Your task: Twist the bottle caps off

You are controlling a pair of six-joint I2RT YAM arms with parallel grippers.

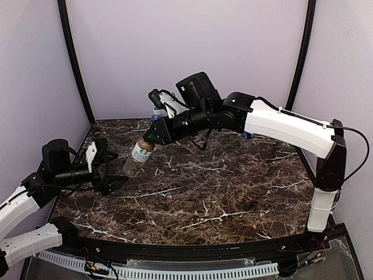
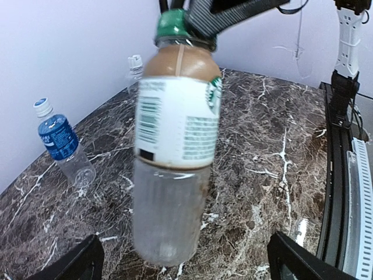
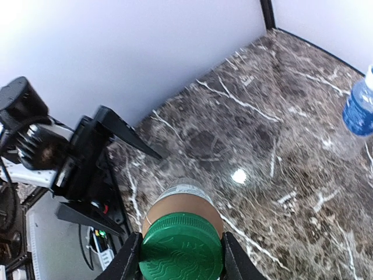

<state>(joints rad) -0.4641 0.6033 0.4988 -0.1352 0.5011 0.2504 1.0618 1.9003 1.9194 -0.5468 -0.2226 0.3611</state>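
Note:
The brown coffee-drink bottle [image 1: 138, 154] with white label hangs tilted above the table, its lower part clear. My right gripper [image 1: 152, 137] is shut on its green cap [image 3: 182, 248], a finger on each side. In the left wrist view the bottle [image 2: 175, 122] fills the middle and its base is blurred. My left gripper [image 1: 113, 169] is open, with its fingertips [image 2: 76, 265] wide apart on either side of the bottle's base, not touching it. A clear bottle with a blue label [image 2: 61, 143] and a plain clear one [image 2: 134, 67] stand by the back left wall.
A blue-labelled bottle [image 3: 358, 114] stands on the dark marble table [image 1: 221, 198]. A bit of blue [image 1: 247, 135] shows under the right arm. Another bottle top [image 1: 156, 114] shows behind the right gripper. Lilac walls close the back and sides.

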